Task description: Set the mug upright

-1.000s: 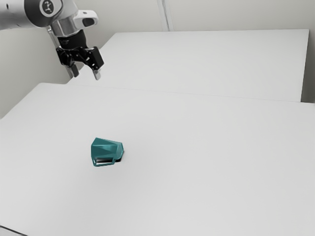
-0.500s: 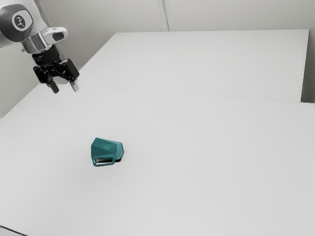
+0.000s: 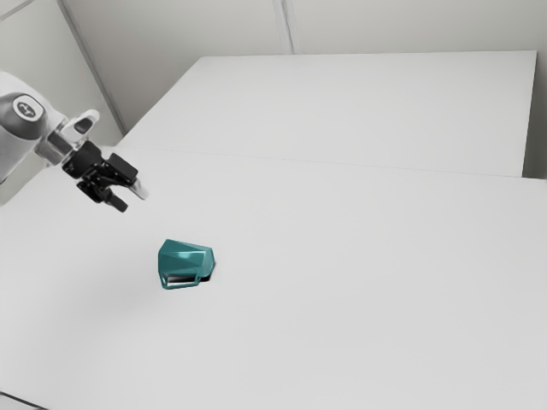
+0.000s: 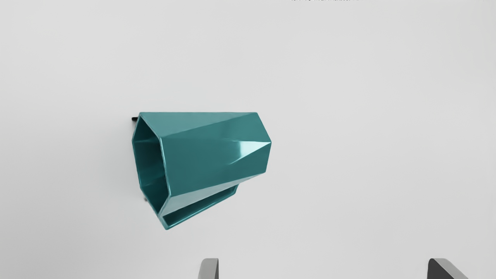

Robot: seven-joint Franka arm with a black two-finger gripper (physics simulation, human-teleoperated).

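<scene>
In the exterior view my gripper (image 3: 132,200) hangs above the table, up and to the exterior view's left of the teal mug (image 3: 185,261). The faceted mug lies on its side, its handle toward the bottom of that view and its base toward the exterior view's right. In the wrist view the mug (image 4: 213,151) shows its open mouth and part of its handle. The gripper (image 4: 323,267) stands open there, fingertips wide apart, with nothing between them and the mug beyond them, untouched.
The mug lies on a large white table (image 3: 359,282). Behind it stands another white surface (image 3: 367,102), with pale walls beyond. A thin dark cable (image 3: 21,401) runs at the near corner on the exterior view's left.
My arm has swung toward the exterior view's left, then the gripper has come lower and closer to the mug, tilting on the way. The mug has not moved.
</scene>
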